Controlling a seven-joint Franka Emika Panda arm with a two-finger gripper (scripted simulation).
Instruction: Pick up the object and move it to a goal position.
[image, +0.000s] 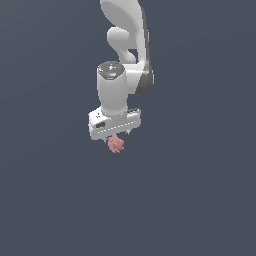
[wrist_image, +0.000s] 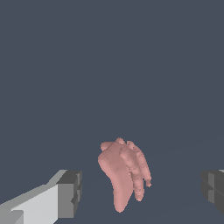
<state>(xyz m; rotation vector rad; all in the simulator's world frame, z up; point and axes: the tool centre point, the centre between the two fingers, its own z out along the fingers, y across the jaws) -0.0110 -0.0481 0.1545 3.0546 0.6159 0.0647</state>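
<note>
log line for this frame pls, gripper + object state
gripper: open, jaws apart either side of object | object: pink knobbly clump, ungrasped, between jaws, no contact | phase: pre-grasp | goal: not visible

arm (image: 125, 30): cut off at top edge | gripper (image: 114, 134): partly covers object (image: 116, 144)

Exterior view: off-arm camera, set back and fairly high, angled down at the white arm (image: 125, 60) against a plain dark grey-blue ground, with the whole wrist and gripper (image: 116, 134) small in mid-frame. Wrist view: mounted on the wrist, looking along the gripper's axis past its grey fingertips (wrist_image: 70, 192) at the same dark ground, very close in. Shared between the two: the fingertip zone and the salmon-pink object (image: 115, 144) (wrist_image: 124, 175), tiny in the exterior view, large between the spread fingers in the wrist view.
</note>
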